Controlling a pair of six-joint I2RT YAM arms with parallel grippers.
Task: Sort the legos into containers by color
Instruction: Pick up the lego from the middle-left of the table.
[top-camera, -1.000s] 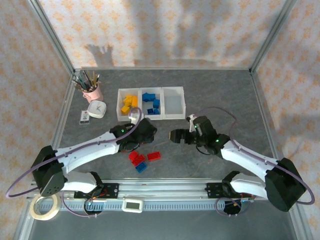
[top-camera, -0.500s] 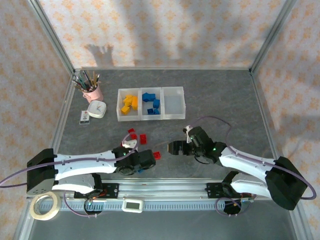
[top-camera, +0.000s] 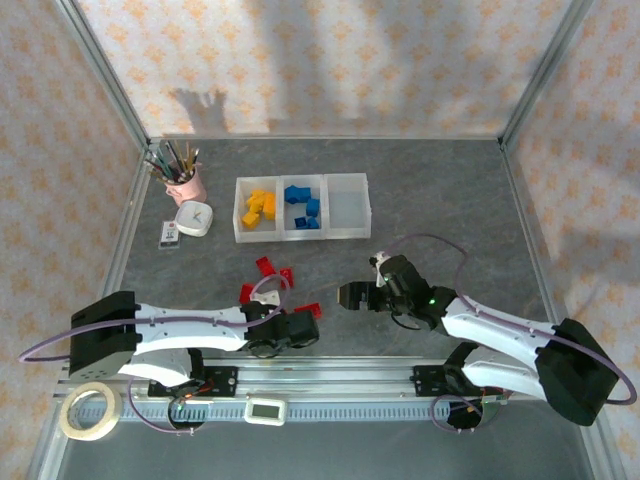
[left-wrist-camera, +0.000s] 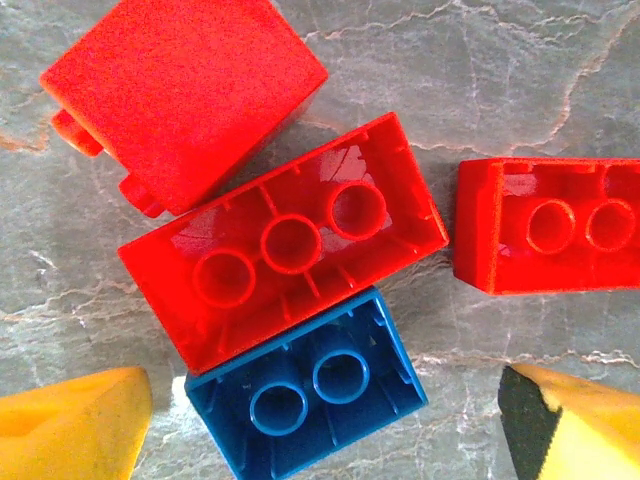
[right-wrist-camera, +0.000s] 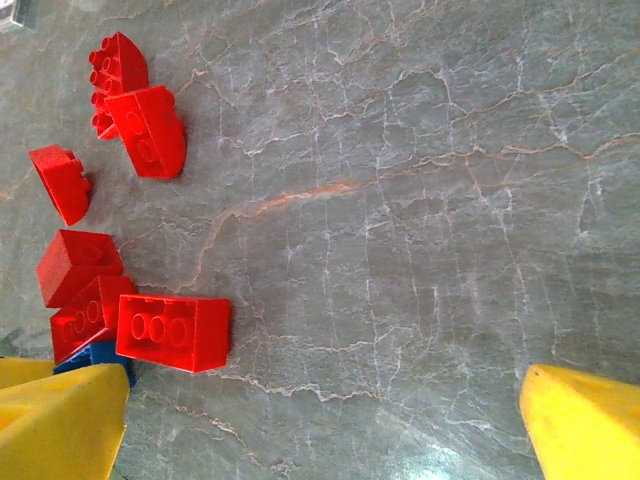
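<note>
In the left wrist view a blue lego (left-wrist-camera: 305, 390) lies upside down on the table between my left gripper's (left-wrist-camera: 320, 430) open yellow fingertips (left-wrist-camera: 70, 425), touching neither. Red legos (left-wrist-camera: 285, 240) lie just beyond it, one more to the right (left-wrist-camera: 545, 225). From above, the left gripper (top-camera: 305, 328) is low near the front edge, beside a red lego (top-camera: 308, 309). My right gripper (top-camera: 343, 297) stands open and holds nothing, facing the pile; its view has red legos (right-wrist-camera: 172, 332) at the left. The containers (top-camera: 300, 237) hold yellow legos (top-camera: 258, 208) and blue legos (top-camera: 303, 207); the right bin (top-camera: 347, 205) is bare.
More red legos (top-camera: 265, 265) lie scattered between the bins and the arms. A pink cup of pens (top-camera: 185, 183), a white timer (top-camera: 193, 217) and a small remote (top-camera: 169, 235) stand at the back left. A tape roll (top-camera: 88, 410) lies beyond the front rail.
The left arm has pulled back from the bins to the front pile and lowered, its jaws wider open than before but now closing. The right gripper has shifted down and nearer the pile.
</note>
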